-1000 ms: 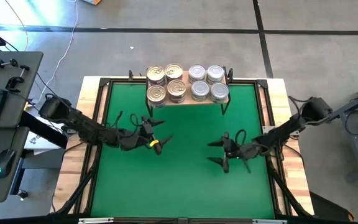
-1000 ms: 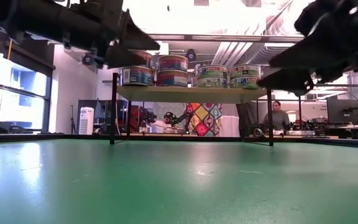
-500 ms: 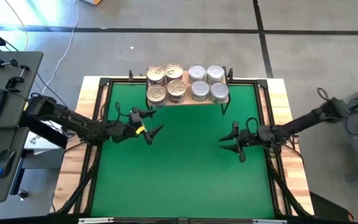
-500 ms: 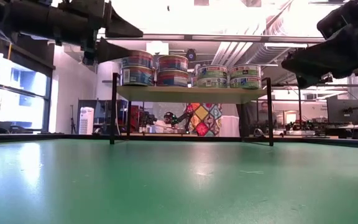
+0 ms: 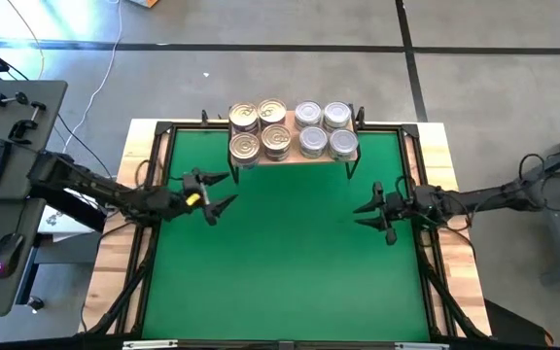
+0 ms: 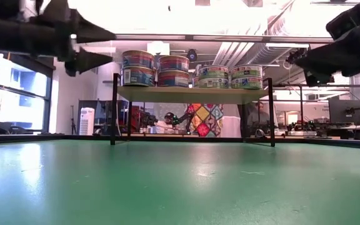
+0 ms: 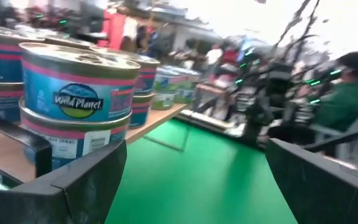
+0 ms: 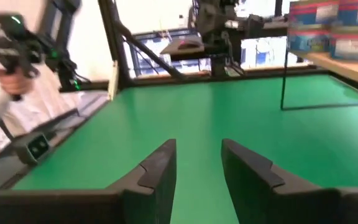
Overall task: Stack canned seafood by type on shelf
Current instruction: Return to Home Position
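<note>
Both spread apart, holding nothing: your left gripper (image 5: 229, 188) at 9 o'clock, right gripper (image 5: 359, 215) at 3; tins (image 5: 285, 129) at 12.

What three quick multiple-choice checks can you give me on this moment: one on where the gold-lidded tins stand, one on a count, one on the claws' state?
1. Seen from above, the gold-lidded tins stand on the shelf:
A. on its picture-left half
B. on its picture-right half
C. mixed among the silver-lidded tins

2. How many lids show from above?
A. four
B. six
C. eight

3. The left claw and the right claw are:
A. both open and empty
B. both shut on tins
C. left open, right shut on a tin

Answers:
1 A: all the gold lids fill the left half and the silver ones the right.
2 C: four gold lids plus four silver.
3 A: each claw's fingers are spread with nothing between them, out over the table away from the shelf.
</note>
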